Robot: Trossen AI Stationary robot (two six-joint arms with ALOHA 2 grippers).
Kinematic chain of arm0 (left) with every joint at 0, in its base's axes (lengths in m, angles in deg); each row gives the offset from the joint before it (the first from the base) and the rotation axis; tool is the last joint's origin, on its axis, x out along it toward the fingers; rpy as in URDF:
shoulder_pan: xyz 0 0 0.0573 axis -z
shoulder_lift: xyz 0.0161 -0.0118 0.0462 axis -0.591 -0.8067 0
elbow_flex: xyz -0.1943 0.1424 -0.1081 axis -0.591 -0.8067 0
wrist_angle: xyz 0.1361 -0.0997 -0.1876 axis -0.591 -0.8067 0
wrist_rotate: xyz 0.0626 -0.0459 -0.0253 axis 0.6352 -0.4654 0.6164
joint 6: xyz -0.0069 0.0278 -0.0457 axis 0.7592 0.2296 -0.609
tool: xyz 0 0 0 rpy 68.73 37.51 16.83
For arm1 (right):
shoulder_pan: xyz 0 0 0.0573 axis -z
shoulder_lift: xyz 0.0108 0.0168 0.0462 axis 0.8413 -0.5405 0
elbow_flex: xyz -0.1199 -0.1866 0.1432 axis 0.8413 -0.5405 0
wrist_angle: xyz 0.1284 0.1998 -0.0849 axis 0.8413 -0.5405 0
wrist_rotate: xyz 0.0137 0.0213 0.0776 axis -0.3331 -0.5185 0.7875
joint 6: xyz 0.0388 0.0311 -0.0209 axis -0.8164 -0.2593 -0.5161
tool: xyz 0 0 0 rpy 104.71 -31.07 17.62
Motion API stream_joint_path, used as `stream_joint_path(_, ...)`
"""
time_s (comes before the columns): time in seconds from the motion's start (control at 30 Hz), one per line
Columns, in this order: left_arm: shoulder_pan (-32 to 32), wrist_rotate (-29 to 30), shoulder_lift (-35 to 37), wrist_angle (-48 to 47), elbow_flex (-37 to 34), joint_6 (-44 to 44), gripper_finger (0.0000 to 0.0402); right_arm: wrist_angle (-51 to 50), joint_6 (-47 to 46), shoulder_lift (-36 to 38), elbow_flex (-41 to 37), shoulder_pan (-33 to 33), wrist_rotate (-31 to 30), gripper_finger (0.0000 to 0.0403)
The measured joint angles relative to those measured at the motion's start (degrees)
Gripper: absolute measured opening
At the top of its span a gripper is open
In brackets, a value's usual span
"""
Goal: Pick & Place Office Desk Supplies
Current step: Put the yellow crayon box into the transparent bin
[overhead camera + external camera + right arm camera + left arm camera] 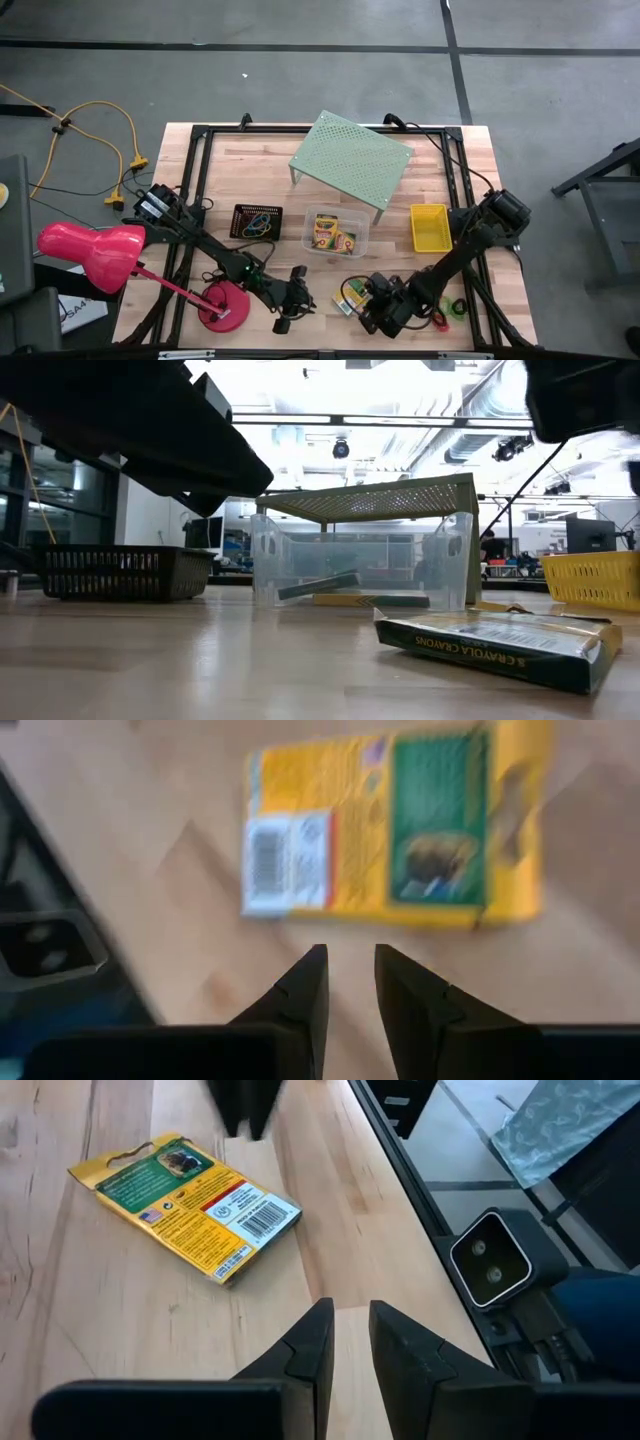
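1. Crayon box (349, 297) flat on the table's front edge, between both grippers, untouched.
2. Right gripper (368, 318) just beside it, fingers slightly parted, grasping nothing.
3. Left gripper (297, 303) near, fingers slightly parted, empty.
4. Clear tub (336, 232): crayon boxes inside.
5. Black mesh tray (257, 221): coloured rubber bands.
6. Yellow basket (430, 228) beside tub.

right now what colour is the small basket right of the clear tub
Yellow; the basket shows best in the high view, right of the tub.
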Motion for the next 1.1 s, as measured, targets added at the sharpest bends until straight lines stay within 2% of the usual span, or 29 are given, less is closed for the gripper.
stream_joint_path(0.4, 0.0, 0.0, 0.0, 0.0, 0.0, 0.0, 0.0063, 6.8, -0.3, -3.0, 0.0, -0.6, 1.7, 0.0073)
stream_joint_path(0.7, 0.0, 0.0, 0.0, 0.0, 0.0, 0.0, 0.0063, 13.2, 4.2, -6.0, 0.1, 1.0, 2.5, 0.0073)
stream_joint_path(1.1, 0.0, 0.0, 0.0, 0.0, 0.0, 0.0, 0.0063, 15.6, 10.0, -6.1, 0.1, 3.8, 2.2, 0.0073)
